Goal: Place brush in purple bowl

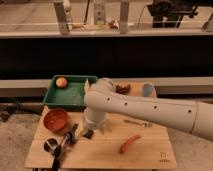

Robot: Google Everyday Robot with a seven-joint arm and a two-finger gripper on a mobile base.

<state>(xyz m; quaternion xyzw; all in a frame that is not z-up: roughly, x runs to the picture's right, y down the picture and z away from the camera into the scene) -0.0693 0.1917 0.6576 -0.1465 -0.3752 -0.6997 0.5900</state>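
The brush (66,141) is a long, slim black utensil lying slantwise on the wooden table's front left, just right of the orange-red bowl (55,119) and a small metal cup (50,146). My gripper (89,133) hangs at the end of the white arm (145,110), low over the table. It is just right of the brush's upper end. A small dark bowl (122,89) at the table's back holds something dark; its colour reads dark purple-red.
A green tray (75,95) with an orange ball (61,82) stands at the back left. A pale blue cup (147,90) stands at the back right. A thin silver utensil (137,123) and an orange sausage-shaped thing (130,143) lie to the right. The wooden table (150,155) ends just below.
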